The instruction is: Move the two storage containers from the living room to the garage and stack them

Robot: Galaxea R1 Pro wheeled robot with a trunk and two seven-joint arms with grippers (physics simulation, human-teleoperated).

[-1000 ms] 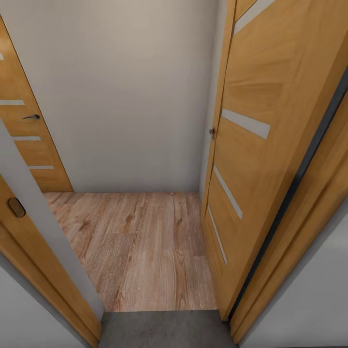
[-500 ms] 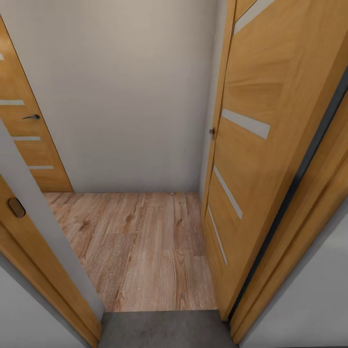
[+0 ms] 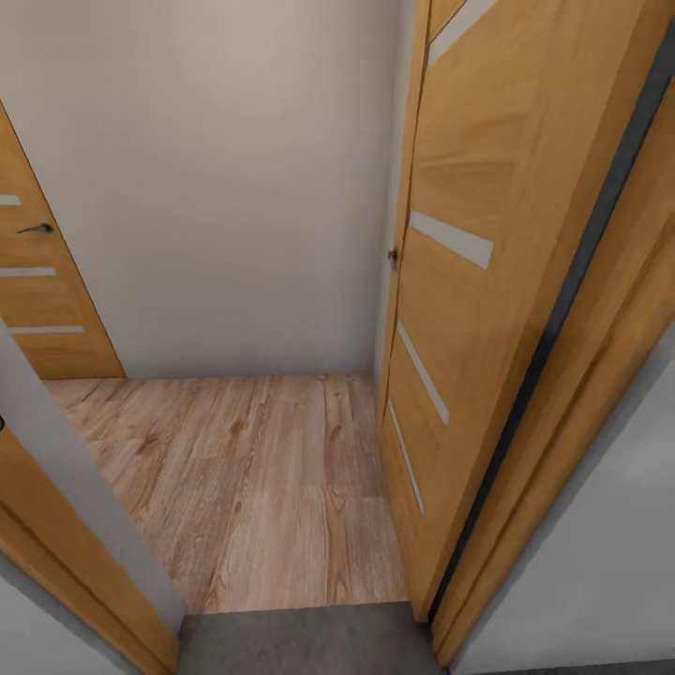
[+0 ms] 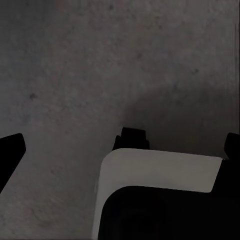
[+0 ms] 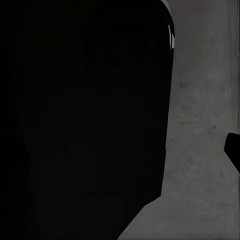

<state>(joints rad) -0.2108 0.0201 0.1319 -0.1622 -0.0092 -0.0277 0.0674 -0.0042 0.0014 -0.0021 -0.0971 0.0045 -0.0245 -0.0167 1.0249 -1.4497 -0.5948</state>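
From the head view, a doorway is looked through: a strip of grey concrete floor lies at the near edge, and light wood plank flooring begins just past the threshold. An orange door with frosted strips stands swung open on the right, presumably so that the robot can pass. A plain white wall closes the small hall ahead, and a second orange door, shut, is seen at the left. The storage containers are not found here; they are judged to be somewhere beyond this hall, and the robot to be on its way.

In the left wrist view, the same speckled concrete is looked down upon, with a white and black part of the robot's body close below. Dark finger tips are glimpsed at the edges, but whether the left gripper is spread or pressed together cannot be told.

In the right wrist view, a large dark shape blocks most of the picture beside a band of concrete. The right gripper's state cannot be told either.
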